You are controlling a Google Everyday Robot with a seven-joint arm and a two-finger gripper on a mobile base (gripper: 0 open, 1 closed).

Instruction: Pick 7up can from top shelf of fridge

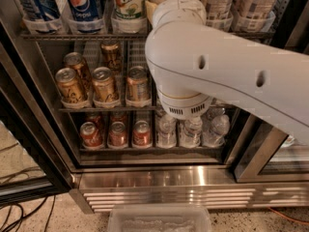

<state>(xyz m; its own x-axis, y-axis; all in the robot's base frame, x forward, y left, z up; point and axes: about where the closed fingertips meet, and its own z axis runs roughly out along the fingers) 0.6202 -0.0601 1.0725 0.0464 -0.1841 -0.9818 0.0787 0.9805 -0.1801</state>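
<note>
"Pepsi" on blue can [83,6], "7up" on white can [129,1]

Two Pepsi cans [82,4], five gold cans [104,83], three red cans [117,133] (jaws behind arm [217,66]).
</note>
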